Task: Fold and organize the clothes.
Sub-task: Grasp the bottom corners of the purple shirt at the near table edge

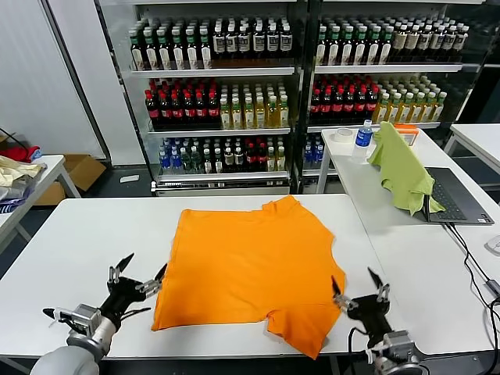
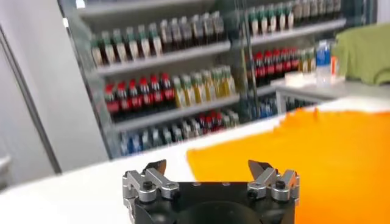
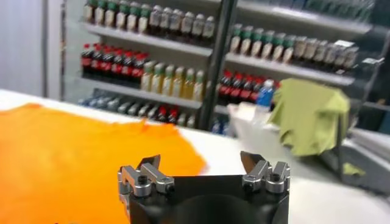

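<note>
The bright orange T-shirt (image 1: 248, 262) lies spread flat on the white table (image 1: 86, 234), collar toward the right and hem toward the left. My left gripper (image 1: 143, 273) is open and empty, just off the shirt's near left corner. My right gripper (image 1: 358, 283) is open and empty, just off the shirt's near right corner. In the left wrist view the shirt (image 2: 317, 152) lies past the open left gripper (image 2: 209, 166). In the right wrist view the shirt (image 3: 67, 152) lies past the open right gripper (image 3: 198, 159).
A light green cloth (image 1: 400, 169) hangs over a laptop (image 1: 457, 199) on the right side table, with a water bottle (image 1: 362, 139) behind. Shelves of bottles (image 1: 234, 86) stand at the back. Red and yellow garments (image 1: 16, 160) lie on a table at far left.
</note>
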Controlling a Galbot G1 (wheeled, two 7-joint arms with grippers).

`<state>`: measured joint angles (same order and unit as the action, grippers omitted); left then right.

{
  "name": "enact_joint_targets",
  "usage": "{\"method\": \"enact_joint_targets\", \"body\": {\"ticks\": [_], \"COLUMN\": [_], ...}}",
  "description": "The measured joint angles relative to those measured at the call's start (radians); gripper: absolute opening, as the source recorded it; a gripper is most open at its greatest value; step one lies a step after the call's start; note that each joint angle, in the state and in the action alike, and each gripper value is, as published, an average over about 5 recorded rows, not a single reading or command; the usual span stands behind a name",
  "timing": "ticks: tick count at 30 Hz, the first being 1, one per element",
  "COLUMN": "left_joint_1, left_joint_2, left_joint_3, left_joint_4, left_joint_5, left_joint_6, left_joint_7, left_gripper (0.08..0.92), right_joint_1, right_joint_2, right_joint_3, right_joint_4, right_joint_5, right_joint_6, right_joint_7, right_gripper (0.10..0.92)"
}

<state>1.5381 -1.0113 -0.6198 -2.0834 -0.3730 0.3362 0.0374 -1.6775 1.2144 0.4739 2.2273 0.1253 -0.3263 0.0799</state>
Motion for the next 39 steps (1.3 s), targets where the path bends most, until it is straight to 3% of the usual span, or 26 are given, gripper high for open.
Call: {"method": "enact_joint_targets", "body": {"ticks": [12,33,39], "left_joint_1": [0.093,0.129,0.126], "left_joint_2": [0.001,-0.040,-0.047], "left_joint_3": [0.004,0.016,0.031], "left_joint_4": [-0.058,-0.061,-0.051], "left_joint_5": [-0.036,-0.055,-0.057], "left_joint_6": [0.158,0.227,0.228], "left_joint_7": [-0.043,-0.088,-0.091], "left_gripper": [0.823,0.823,0.774], "right_joint_1": [-0.095,-0.078,-0.076], "right_joint_2": [0.002,0.009,0.012], "right_joint_3": [-0.054,-0.145,-0.154], "right_joint_4": [0.009,-0.060,-0.070], "right_joint_5": [0.002,0.029,0.037], "right_joint_6": [-0.014,-0.001,0.003], "right_joint_7": [0.040,0.121,0.136], "right_gripper": [0.823,0.823,0.744]}}
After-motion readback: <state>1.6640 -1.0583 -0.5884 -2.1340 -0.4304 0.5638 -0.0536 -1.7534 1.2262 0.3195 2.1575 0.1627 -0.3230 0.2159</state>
